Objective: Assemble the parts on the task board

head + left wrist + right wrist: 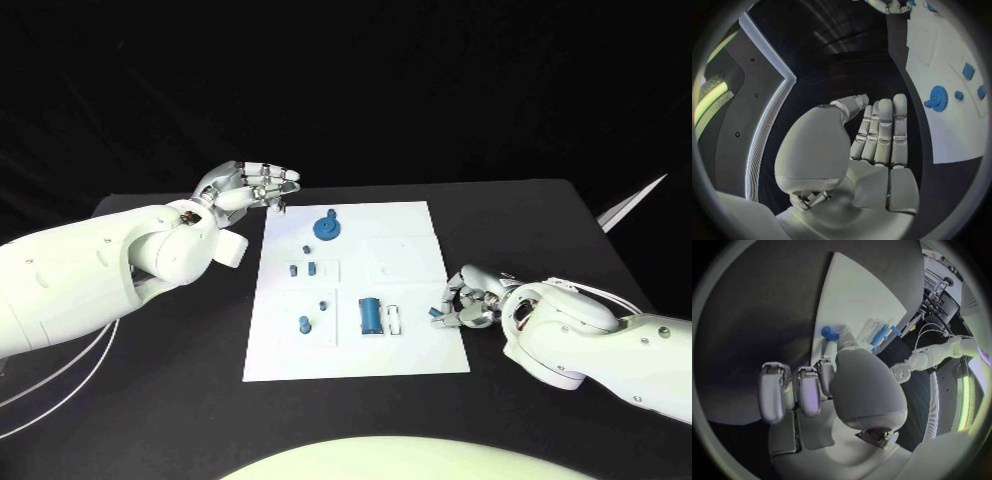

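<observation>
The white task board (404, 345) lies in the middle of the black table. On it are a blue gear (330, 228), several small blue parts (304, 324) down its left half, and a blue cylinder (369, 315). My left hand (253, 185) hovers by the board's far left corner, fingers straight and side by side (881, 131), holding nothing; the gear (937, 98) lies to its right. My right hand (473, 298) sits at the board's right edge and pinches a small blue part (436, 312) at its fingertips (845, 339). The same part (828, 331) is held above the board's edge.
A white pointed sheet (635, 200) sticks up at the table's far right edge. Bare black table (173, 400) surrounds the board on all sides. A white piece (392, 318) lies beside the blue cylinder.
</observation>
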Robot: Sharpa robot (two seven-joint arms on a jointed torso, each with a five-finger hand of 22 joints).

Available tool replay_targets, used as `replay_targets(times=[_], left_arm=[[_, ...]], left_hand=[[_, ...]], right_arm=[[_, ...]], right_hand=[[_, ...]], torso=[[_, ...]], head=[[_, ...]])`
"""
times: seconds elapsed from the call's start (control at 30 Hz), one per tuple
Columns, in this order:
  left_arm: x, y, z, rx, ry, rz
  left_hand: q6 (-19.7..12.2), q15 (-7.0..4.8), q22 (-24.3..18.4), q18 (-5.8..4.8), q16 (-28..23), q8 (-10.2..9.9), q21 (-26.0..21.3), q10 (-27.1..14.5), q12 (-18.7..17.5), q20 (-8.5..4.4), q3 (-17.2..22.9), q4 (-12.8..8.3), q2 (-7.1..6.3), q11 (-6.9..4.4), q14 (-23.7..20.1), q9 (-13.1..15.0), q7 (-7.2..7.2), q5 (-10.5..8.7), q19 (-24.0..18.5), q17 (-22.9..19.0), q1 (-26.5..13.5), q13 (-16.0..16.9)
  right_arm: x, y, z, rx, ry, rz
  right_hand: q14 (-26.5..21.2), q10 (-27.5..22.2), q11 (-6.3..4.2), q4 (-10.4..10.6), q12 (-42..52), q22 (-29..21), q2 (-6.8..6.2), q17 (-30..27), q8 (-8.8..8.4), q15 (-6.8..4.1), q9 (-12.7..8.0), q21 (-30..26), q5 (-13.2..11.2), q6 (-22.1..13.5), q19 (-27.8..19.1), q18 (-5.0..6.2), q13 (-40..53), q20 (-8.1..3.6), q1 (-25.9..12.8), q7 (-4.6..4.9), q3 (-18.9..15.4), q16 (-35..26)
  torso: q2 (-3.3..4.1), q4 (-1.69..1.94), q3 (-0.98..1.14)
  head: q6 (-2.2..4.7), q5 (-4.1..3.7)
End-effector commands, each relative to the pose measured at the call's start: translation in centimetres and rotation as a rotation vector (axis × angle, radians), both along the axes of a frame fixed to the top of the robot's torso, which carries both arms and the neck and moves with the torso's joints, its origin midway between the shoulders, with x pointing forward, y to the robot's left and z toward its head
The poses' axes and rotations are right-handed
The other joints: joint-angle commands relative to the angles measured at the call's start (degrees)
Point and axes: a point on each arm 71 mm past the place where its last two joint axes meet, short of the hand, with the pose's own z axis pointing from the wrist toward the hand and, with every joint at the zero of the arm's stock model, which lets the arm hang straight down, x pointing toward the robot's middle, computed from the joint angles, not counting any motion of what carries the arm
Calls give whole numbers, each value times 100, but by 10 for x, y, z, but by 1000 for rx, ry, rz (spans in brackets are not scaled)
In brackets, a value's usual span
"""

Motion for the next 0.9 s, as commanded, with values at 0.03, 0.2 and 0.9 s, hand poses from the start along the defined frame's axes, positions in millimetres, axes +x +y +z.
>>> replay_targets(times=[0.03, 0.2, 0.9], left_arm=[[0, -1, 1, -4, 0, -6], [-1, -1, 1, -3, 0, -5], [0, -2, 1, -3, 2, -5]], left_hand=[[-51, 9, -77, 37, -11, 112, -70, -97, 88, 8, -102, 20, 56, 10, -79, -70, -1, 29, -42, -59, -38, 102], [-51, 9, -77, 37, -11, 112, -70, -97, 88, 8, -102, 20, 56, 10, -79, -70, -1, 29, -42, -59, -38, 102], [-58, 9, -80, 38, -5, 121, -74, -100, 98, 9, -98, 25, 61, 9, -79, -72, -1, 31, -40, -61, -40, 102]], right_arm=[[-8, 1, -11, -27, 36, 14], [-10, 4, -9, -22, 25, 14], [-20, 46, 9, 234, 107, -9]], right_hand=[[471, 16, -77, -120, -160, 1248, 271, 999, -623, -37, -1039, 82, 104, 54, 406, -109, -50, -60, 689, 34, 783, 97], [475, 12, -66, -81, -178, 1264, 22, 1020, -712, -19, -1115, 92, 99, 156, 413, -113, -41, -54, 811, 53, 1405, 102], [490, 103, -52, -639, -136, 1319, -357, 1084, -490, -11, -706, 125, 50, -107, 441, -124, 33, -41, -711, 65, 3848, 120]], torso=[[-3, -3, -1], [1, -11, -1], [2, -5, -3]], head=[[-6, 9], [-2, 16], [-5, 10]])
